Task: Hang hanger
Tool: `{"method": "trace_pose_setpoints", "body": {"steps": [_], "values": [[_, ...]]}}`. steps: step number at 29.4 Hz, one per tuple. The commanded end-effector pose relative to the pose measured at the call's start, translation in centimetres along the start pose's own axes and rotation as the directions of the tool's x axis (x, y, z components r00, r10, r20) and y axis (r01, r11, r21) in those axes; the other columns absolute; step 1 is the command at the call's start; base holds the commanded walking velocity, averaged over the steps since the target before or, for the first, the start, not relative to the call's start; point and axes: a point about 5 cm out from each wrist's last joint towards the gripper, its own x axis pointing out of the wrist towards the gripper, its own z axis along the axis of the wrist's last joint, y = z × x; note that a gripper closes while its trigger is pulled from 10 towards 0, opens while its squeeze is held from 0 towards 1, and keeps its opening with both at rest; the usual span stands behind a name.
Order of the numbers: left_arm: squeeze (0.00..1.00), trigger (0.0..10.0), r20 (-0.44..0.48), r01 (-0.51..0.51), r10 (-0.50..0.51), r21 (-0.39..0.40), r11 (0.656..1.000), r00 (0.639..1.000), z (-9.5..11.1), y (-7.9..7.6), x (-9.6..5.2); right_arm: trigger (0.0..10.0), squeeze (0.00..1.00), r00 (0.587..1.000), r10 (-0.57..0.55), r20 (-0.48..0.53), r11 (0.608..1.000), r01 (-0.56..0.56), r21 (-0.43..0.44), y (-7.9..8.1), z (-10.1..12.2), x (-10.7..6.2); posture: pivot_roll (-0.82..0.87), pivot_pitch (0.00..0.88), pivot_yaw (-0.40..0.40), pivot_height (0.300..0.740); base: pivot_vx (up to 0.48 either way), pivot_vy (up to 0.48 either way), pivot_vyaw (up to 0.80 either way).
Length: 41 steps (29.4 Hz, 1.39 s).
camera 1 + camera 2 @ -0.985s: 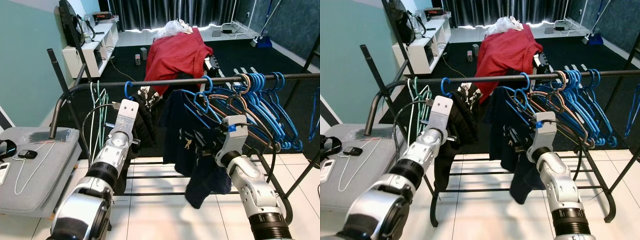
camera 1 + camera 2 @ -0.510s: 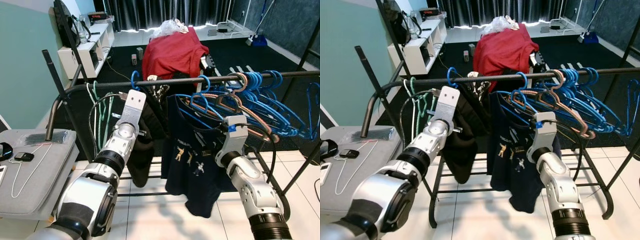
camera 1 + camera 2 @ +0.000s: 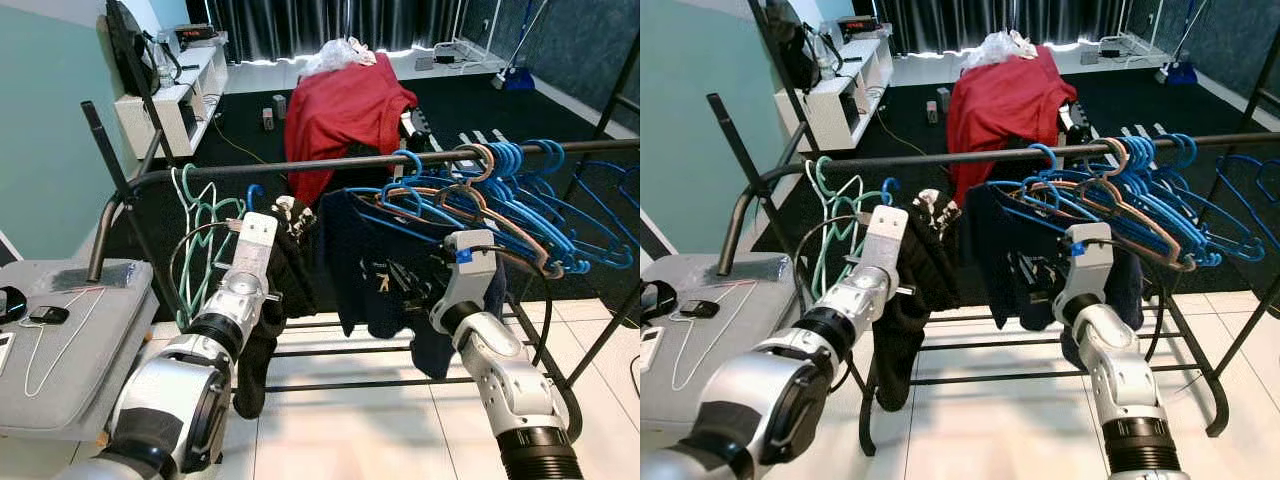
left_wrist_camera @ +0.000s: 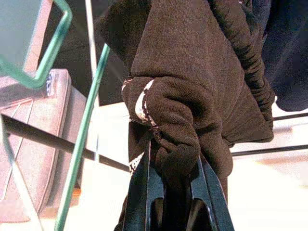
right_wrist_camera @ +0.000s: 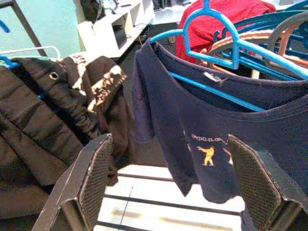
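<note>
Hanger (image 3: 256, 192) now below rail (image 3: 330, 165); left gripper (image 4: 174, 185) clamps garment (image 4: 192, 86).

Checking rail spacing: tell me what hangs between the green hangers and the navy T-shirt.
In the eye views, the dark garment on its blue hanger, clamped by the left gripper.

Black clothes rail (image 3: 300, 166) – blue hangers (image 3: 520, 190), a navy T-shirt (image 3: 390, 270) and mint-green hangers (image 3: 200, 215) hang on it

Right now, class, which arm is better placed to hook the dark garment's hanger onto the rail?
Left: its claw grips the dark garment below the rail. The right claw is open.
</note>
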Motion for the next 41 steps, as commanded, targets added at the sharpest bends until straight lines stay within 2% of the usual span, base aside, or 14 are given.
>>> {"method": "trace_pose_setpoints", "body": {"steps": [1, 4, 5, 6, 8, 18, 23, 26, 29, 31, 32, 33, 41], "values": [[0.00, 10.0, 0.046, -0.024, 0.027, -0.054, 0.998, 0.999, 1.1, 1.0, 0.2, 10.0, 0.00, 1.000, 0.001, -0.008, 1.000, -0.001, 0.014, 0.2, -0.2, -0.2, -0.16, 0.047, 0.089, 0.735, 0.000, 0.000, 0.00], [0.00, 10.0, 0.081, -0.025, 0.031, -0.077, 0.997, 0.996, 1.9, 1.2, 0.1, 10.0, 0.00, 1.000, 0.000, -0.008, 1.000, 0.000, 0.014, 0.1, -0.2, -0.2, -0.16, 0.048, 0.088, 0.735, 0.000, 0.000, 0.00], [0.00, 10.0, 0.129, -0.026, 0.038, -0.096, 0.995, 0.991, 3.1, 1.4, 0.1, 10.0, 0.00, 1.000, 0.000, -0.009, 1.000, 0.000, 0.013, 0.1, -0.2, -0.2, -0.16, 0.048, 0.088, 0.735, 0.000, 0.000, 0.00], [0.00, 10.0, 0.129, -0.026, 0.038, -0.096, 0.995, 0.991, 3.1, 1.4, 0.1, 10.0, 0.00, 1.000, 0.000, -0.009, 1.000, 0.000, 0.013, 0.1, -0.2, -0.2, -0.16, 0.048, 0.088, 0.735, 0.000, 0.000, 0.00], [0.00, 10.0, 0.205, -0.043, 0.067, -0.117, 0.992, 0.976, 5.3, 2.1, -0.1, 10.0, 0.00, 1.000, 0.001, -0.010, 1.000, -0.001, 0.014, 0.2, -0.2, -0.2, -0.15, 0.054, 0.088, 0.735, 0.000, 0.000, 0.00], [0.00, 10.0, 0.306, -0.101, 0.122, -0.082, 0.991, 0.944, 7.3, 3.9, -0.3, 10.0, 0.00, 1.000, -0.001, 0.000, 0.999, 0.001, 0.033, 0.6, -0.1, -0.4, -0.15, 0.070, 0.105, 0.735, 0.000, 0.000, 0.00], [0.00, 10.0, 0.308, -0.104, 0.124, -0.081, 0.991, 0.943, 7.3, 3.9, -0.3, 10.0, 0.00, 1.000, -0.001, 0.000, 0.999, 0.001, 0.034, 0.7, -0.1, -0.4, -0.15, 0.070, 0.105, 0.735, 0.000, 0.000, 0.00], [0.00, 10.0, 0.286, -0.119, 0.126, -0.040, 0.992, 0.950, 6.8, 4.5, -0.1, 10.0, 0.00, 1.000, -0.003, 0.008, 0.999, 0.002, 0.051, 1.0, 0.0, -0.5, -0.14, 0.089, 0.119, 0.735, 0.000, 0.000, 0.00], [0.00, 10.0, 0.286, -0.119, 0.126, -0.040, 0.992, 0.950, 6.8, 4.5, -0.1, 10.0, 0.00, 1.000, -0.003, 0.008, 0.999, 0.002, 0.051, 1.0, 0.0, -0.5, -0.14, 0.089, 0.119, 0.735, 0.000, 0.000, 0.00], [0.00, 10.0, 0.246, -0.119, 0.114, 0.009, 0.993, 0.963, 6.6, 4.3, 0.0, 10.0, 0.00, 1.000, -0.002, 0.017, 0.998, 0.001, 0.070, 1.5, 0.2, -0.8, -0.14, 0.111, 0.139, 0.735, 0.000, 0.000, 0.00], [0.00, 10.0, 0.246, -0.119, 0.114, 0.009, 0.993, 0.963, 6.6, 4.3, 0.0, 10.0, 0.00, 1.000, -0.002, 0.017, 0.998, 0.001, 0.070, 1.5, 0.2, -0.8, -0.14, 0.111, 0.139, 0.735, 0.000, 0.000, 0.00], [0.00, 10.0, 0.235, -0.108, 0.097, 0.035, 0.993, 0.967, 7.2, 3.8, 0.0, 10.0, 0.00, 1.000, -0.003, 0.026, 0.996, 0.001, 0.086, 2.1, 0.4, -1.1, -0.14, 0.126, 0.154, 0.735, 0.000, 0.000, 0.00], [0.00, 10.0, 0.209, -0.100, 0.079, 0.092, 0.991, 0.975, 7.4, 3.6, 0.0, 10.0, 0.00, 0.999, -0.012, 0.051, 0.992, 0.006, 0.129, 3.0, 0.8, -1.9, -0.15, 0.164, 0.194, 0.735, 0.000, 0.000, 0.00]]}}
